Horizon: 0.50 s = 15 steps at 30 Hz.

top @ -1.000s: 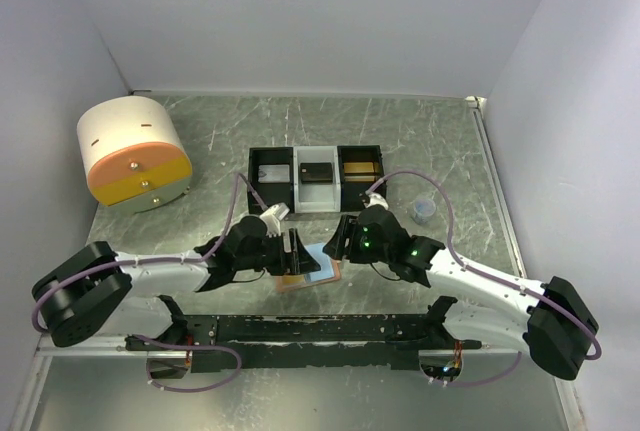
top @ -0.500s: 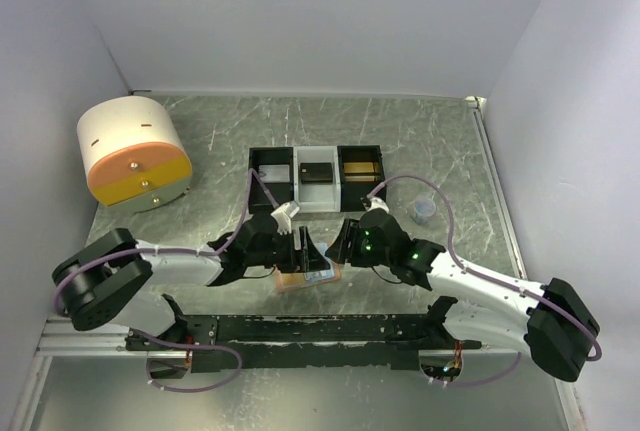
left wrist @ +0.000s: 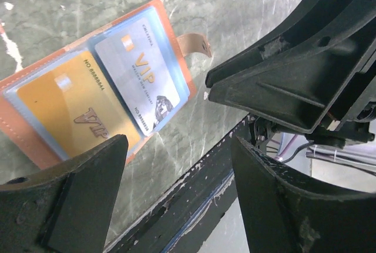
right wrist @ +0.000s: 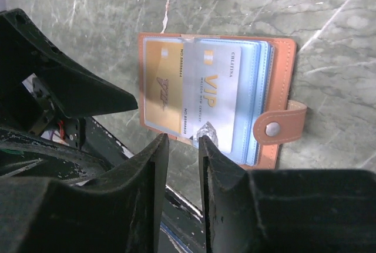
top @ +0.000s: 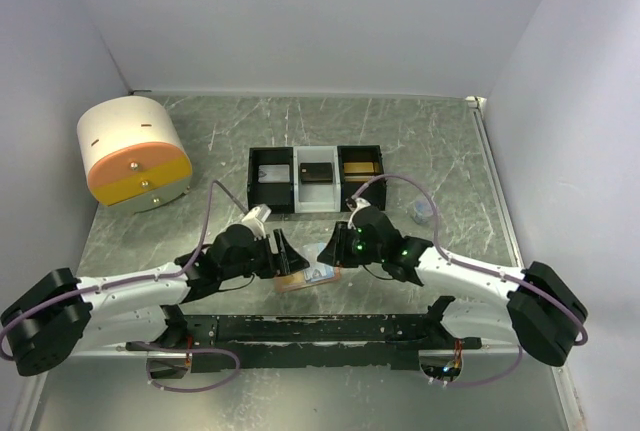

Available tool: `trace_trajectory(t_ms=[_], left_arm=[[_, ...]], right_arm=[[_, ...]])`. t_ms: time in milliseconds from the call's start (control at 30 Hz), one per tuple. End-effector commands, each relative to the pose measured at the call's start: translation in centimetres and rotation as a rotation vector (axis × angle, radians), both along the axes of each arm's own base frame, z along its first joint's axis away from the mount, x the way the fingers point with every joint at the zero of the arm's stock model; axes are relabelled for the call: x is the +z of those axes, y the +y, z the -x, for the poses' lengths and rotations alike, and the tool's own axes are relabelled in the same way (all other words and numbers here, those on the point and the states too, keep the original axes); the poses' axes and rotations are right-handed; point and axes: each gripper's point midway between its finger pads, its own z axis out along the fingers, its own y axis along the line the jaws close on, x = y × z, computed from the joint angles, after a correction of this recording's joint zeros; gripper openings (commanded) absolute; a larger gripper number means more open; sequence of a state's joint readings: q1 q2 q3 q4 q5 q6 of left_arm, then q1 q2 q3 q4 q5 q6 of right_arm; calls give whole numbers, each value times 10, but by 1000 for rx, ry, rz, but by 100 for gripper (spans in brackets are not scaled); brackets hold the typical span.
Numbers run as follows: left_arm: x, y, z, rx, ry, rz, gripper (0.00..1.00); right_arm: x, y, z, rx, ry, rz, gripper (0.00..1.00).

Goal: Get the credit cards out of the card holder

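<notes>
Tray (top: 297, 191), drum box (top: 134, 153) (orange drawers)

Both arms reach inward and low, left tool (left wrist: 176, 147) spread wide, right tool (right wrist: 183, 138) narrowed (a slim gap shows).

1. Card holder (right wrist: 281, 71): salmon-orange cover, light blue inner lining, orange snap tab.
2. Gold card (right wrist: 161, 91): yellow-gold face, darker cursive lettering.
3. White card (right wrist: 214, 94): white to pale blue face, gold "VIP" lettering.
4. Table (top: 400, 131): grey-green marbling with white veins.
5. Tray (top: 318, 207), far of the holder: black outer compartments, white middle one.
6. Drum (top: 135, 151), far left: cream top, orange and yellow bands.
</notes>
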State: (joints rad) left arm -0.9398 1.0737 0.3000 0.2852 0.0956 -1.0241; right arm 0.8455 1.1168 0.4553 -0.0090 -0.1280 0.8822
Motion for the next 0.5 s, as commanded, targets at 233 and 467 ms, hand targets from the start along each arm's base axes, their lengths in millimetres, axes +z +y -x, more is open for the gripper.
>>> trace_trajectory(t_ms=[233, 467], left_arm=[[4, 26, -17, 198, -3, -23, 82], [22, 53, -24, 308, -62, -10, 91]], right_arm=[[-4, 21, -7, 91, 9, 95, 27], [-19, 6, -21, 71, -4, 277, 28]])
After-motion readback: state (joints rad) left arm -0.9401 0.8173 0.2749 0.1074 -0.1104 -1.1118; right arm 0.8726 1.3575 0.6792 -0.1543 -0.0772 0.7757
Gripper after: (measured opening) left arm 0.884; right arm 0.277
